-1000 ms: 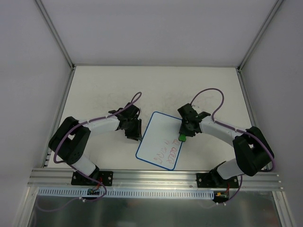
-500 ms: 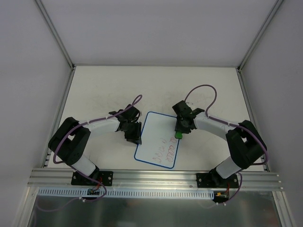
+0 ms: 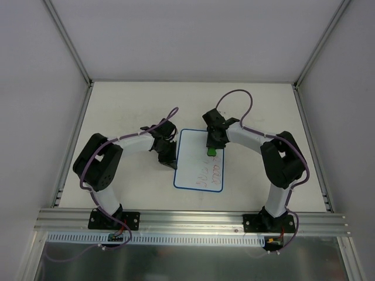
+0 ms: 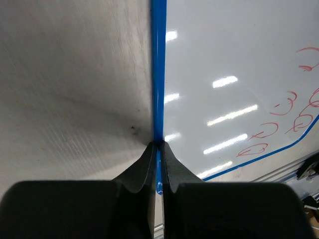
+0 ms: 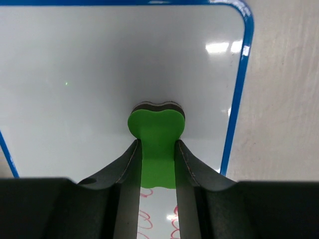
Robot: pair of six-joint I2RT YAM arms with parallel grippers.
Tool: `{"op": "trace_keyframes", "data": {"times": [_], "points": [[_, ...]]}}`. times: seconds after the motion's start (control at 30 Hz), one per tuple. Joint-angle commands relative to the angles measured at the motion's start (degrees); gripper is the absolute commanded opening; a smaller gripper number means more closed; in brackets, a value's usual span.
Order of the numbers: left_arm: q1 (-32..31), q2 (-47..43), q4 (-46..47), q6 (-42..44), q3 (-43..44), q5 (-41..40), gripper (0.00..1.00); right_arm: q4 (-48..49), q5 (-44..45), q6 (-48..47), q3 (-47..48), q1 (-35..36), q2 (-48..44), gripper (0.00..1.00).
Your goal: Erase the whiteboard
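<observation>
Along the near edge of the surface (image 3: 129, 111), a metal rail (image 3: 187, 218) is seen, with both arm bases bolted to it. Just beyond the rail, the whiteboard (image 3: 193, 158) is laid flat on the surface between the two arms. Red scribbles (image 3: 210, 175) are carried on its near right part, close to the blue rim (image 4: 158, 74). At the board's left edge, the left hand (image 3: 170, 161) is lowered to the surface and is closed tight, the fingertips pressed down on top of the rim, one finger lying over the white face and the other over the surface outside it. A little farther on, toward the right side of the board, the right hand (image 3: 212, 145) is pointed down and is clamped on a green eraser (image 3: 211, 151), gripped at its waist between the two fingers. The eraser's dark felt end is set against the white face, just beyond the scribbles and near the right rim. Farther still, the board is plain white up to its rounded far corners. At the back, the surface is closed off by pale walls (image 3: 193, 41).
</observation>
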Motion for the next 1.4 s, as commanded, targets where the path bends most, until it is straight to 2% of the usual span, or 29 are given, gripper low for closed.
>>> {"op": "trace_keyframes", "data": {"times": [0.0, 0.1, 0.33, 0.47, 0.6, 0.8, 0.97, 1.07, 1.17, 1.37], "points": [[0.93, 2.53, 0.73, 0.69, 0.77, -5.24, 0.0, -2.89, -0.04, -1.55, 3.19, 2.78, -0.81, 0.0], [1.02, 3.06, 0.73, -0.1, 0.25, -5.59, 0.0, -2.8, 0.58, 0.3, 2.32, 6.03, -1.17, 0.0], [0.93, 3.59, 1.08, -1.51, -1.16, -6.03, 0.0, -2.71, -0.39, 4.7, 5.64, 11.66, 5.07, 0.0], [0.93, 3.15, 1.25, -1.77, -1.77, -6.47, 0.0, -2.8, 0.39, 6.72, 4.52, 11.85, 6.22, 0.0], [0.93, 2.72, 1.6, -2.13, -2.56, -6.65, 0.0, -2.89, 3.39, 8.65, -2.41, 8.87, 2.19, 0.0], [1.02, 2.01, 1.78, -2.3, -3.44, -6.83, 0.0, -5.26, 6.81, 10.24, -12.7, -0.79, -5.29, 0.0], [0.93, 1.84, 1.87, -2.57, -3.44, -6.56, 0.0, -8.86, 9.36, 9.45, -14.12, -2.92, -8.63, 0.0], [0.93, 1.48, 1.87, -2.83, -3.45, -6.56, 0.0, -9.04, 7.71, 8.92, -13.77, -2.92, -8.64, 0.0], [0.93, 1.4, 1.87, -2.92, -3.36, -6.3, 0.0, -7.55, 5.78, 7.51, -12.55, -0.73, -8.38, 0.0], [0.93, 1.66, 2.13, -3.36, -2.92, -5.42, 0.0, -1.49, -1.95, 8.3, -9.12, 7.97, -5.83, 0.0]]}}
